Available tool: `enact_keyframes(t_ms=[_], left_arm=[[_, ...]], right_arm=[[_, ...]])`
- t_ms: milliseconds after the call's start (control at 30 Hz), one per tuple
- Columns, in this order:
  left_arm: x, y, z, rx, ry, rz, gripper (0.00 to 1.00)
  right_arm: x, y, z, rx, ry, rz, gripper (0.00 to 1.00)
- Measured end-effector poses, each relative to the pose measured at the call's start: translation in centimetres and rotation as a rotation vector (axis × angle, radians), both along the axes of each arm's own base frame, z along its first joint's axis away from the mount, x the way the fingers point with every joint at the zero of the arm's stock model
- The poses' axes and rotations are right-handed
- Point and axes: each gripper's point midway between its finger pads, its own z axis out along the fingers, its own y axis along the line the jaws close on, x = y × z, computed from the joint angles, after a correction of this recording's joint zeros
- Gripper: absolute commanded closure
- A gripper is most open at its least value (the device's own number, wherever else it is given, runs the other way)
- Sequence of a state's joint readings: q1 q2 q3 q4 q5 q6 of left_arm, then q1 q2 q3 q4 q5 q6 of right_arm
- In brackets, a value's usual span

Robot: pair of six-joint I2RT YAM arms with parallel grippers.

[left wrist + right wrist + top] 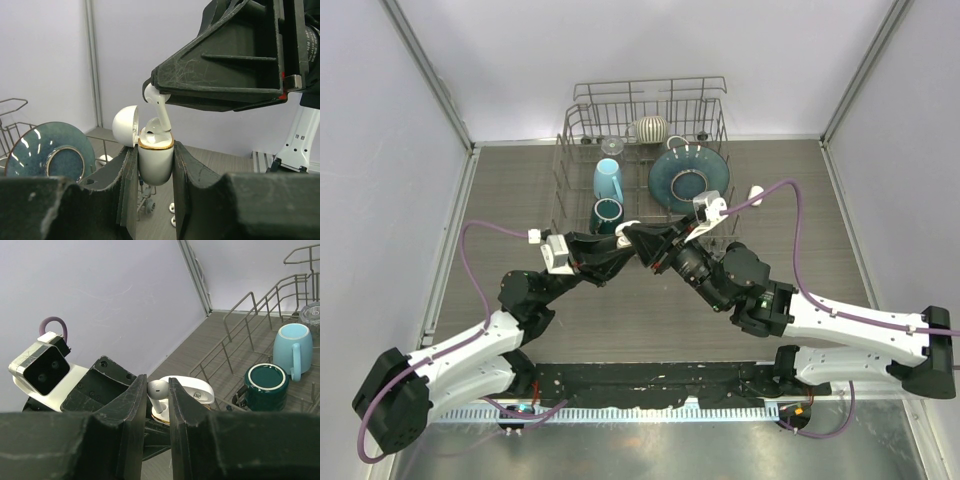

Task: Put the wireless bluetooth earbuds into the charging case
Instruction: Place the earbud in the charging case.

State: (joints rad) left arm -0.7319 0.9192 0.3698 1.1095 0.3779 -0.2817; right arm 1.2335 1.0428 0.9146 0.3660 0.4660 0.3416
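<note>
My left gripper (156, 165) is shut on a white charging case (155, 162) with a gold rim, its lid (125, 126) hinged open to the left. My right gripper (158, 390) is shut on a white earbud (157, 392), stem pointing down into the case (172, 410). In the left wrist view that earbud (159, 111) hangs from the right gripper's fingers (225, 75) with its stem tip at the case mouth. Another earbud seems to sit in the case. The two grippers meet at table centre (642, 243).
A wire dish rack (642, 160) stands behind the grippers, holding a teal plate (688, 175), a light blue mug (608, 180), a dark teal mug (607, 213) and a striped bowl (649, 128). A small white thing (756, 194) lies right of the rack.
</note>
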Motion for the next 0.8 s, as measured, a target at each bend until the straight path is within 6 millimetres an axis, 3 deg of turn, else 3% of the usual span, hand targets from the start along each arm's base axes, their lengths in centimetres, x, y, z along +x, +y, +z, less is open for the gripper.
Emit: enact_keyframes(t_ms=[800], left_arm=[[-0.19,0.00,0.34,-0.017,0.000,-0.012,1.00]], right_arm=[[0.31,0.41,-0.70,-0.014,-0.003,-0.009,0.99]])
